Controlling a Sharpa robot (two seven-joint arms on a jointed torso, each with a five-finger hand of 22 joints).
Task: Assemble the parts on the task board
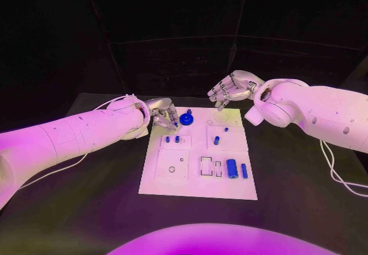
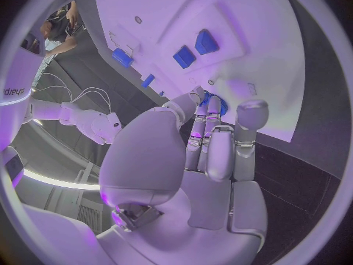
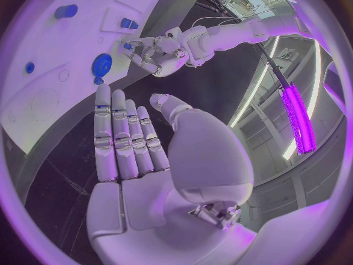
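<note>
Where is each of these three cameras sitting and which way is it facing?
Head view: on the robot's head, looking down at the task board; both arms come in, left hand, right hand.
Left wrist view: behind the left hand, facing the board's blue parts.
Right wrist view: behind the right hand, facing the board's edge and the left hand across it.
Shared: all three show the round blue part and the board.

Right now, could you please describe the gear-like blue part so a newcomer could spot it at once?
Start at the white task board in the middle of the table and go to its far edge. There, by the left hand, stands the blue gear. It is round and knobbed, whereas the other blue parts are pegs or cylinders.
</note>
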